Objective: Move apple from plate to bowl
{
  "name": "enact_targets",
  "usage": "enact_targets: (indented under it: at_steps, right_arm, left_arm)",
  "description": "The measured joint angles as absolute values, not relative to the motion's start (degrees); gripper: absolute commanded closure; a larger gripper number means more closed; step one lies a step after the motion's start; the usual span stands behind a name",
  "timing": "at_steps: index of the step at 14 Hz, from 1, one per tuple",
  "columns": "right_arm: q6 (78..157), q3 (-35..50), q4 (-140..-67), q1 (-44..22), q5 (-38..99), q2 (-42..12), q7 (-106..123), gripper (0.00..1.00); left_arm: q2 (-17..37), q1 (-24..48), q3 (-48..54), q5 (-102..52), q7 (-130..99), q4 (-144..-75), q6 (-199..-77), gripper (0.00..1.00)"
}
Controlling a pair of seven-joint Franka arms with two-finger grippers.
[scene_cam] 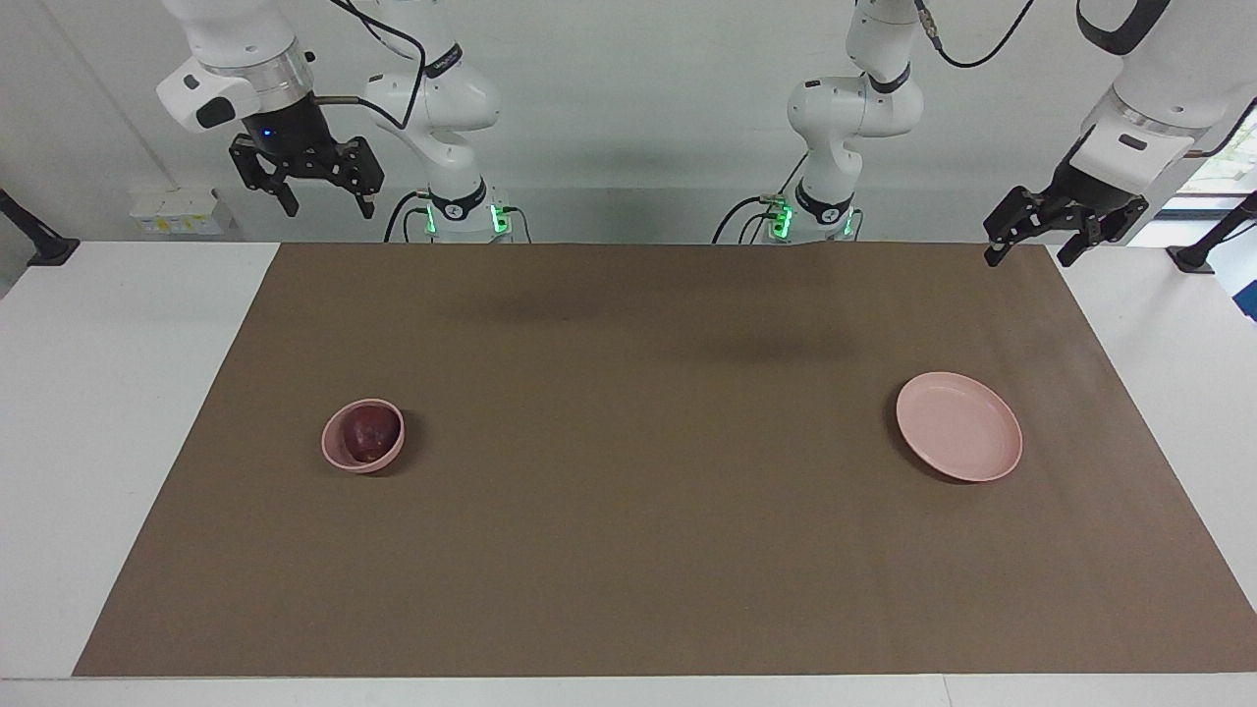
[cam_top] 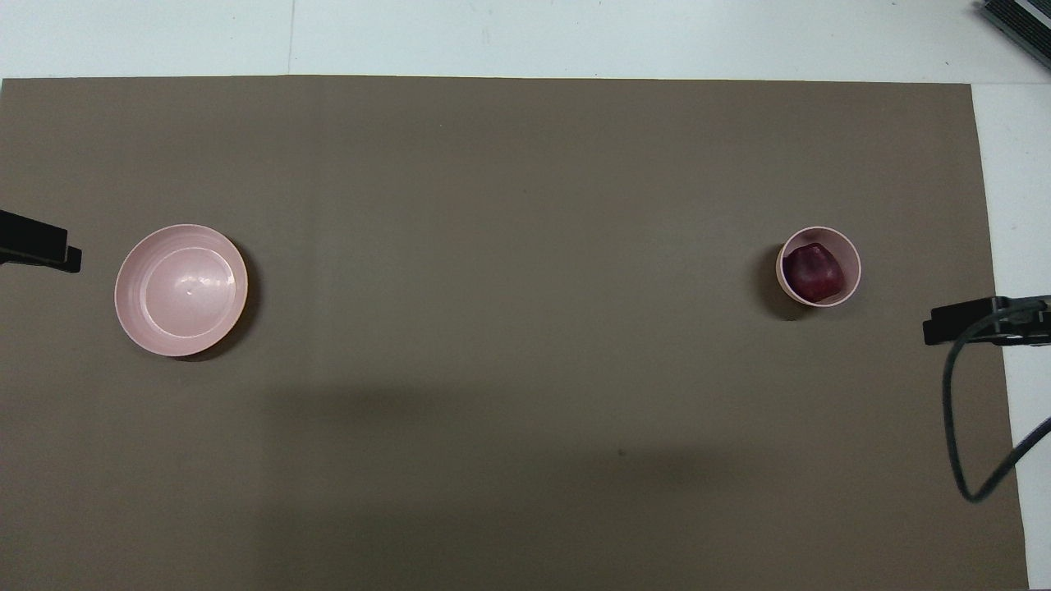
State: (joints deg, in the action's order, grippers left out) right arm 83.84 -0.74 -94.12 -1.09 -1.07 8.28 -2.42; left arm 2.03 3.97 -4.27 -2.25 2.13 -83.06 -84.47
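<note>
apple sits inside bowl, nearly fills it, pale patch not clear from here. bowl rests on brown mat, toward the right arm's end of the table. plate bare, on the same mat, well apart from bowl, toward the left arm's end, roughly level with bowl in distance from the robots.

Judgement: transfer looks done, nothing left to carry; no pick seems called for.

Key relation: apple lies below right gripper and farther out from the robots; that gripper is raised, over the right side of the mat, closer to bowl than the other one. Right gripper fingers spread apart, nothing between them. left gripper raised over the mat at the plate's end, fingers also spread, empty; that arm waits. Apple is round, no long axis to line up with. If a re-grasp were ever needed, the right arm has the short reach to bowl.

Views: facing view shows both grippers whole and up off the mat. Overhead view shows only dark tips at the frame sides, but looks straight down into bowl, so apple shows seated within the rim, and plate shows an empty floor.
</note>
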Motion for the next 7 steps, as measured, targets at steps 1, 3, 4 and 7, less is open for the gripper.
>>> enact_targets:
  at_steps: [1, 3, 4, 7]
  right_arm:
    - [83.78, -0.79, -93.99, -1.01, -1.07, 8.23, -2.42, 0.0]
    - [83.13, -0.95, -91.99, -0.82, -1.07, 7.17, -2.42, 0.0]
    - [83.07, -1.05, -90.67, -0.75, -1.07, 6.32, -2.42, 0.0]
    - [83.05, -1.17, -89.32, -0.2, -1.07, 5.12, -2.42, 0.0]
  left_arm:
    - [2.03, 3.97, -4.27, -2.25, 2.13, -83.06, -84.47, 0.0]
    - [2.03, 3.97, -4.27, -2.25, 2.13, -83.06, -84.47, 0.0]
    - [2.03, 3.97, -4.27, -2.25, 2.13, -83.06, -84.47, 0.0]
    - [2.03, 3.97, -4.27, -2.25, 2.13, -83.06, -84.47, 0.0]
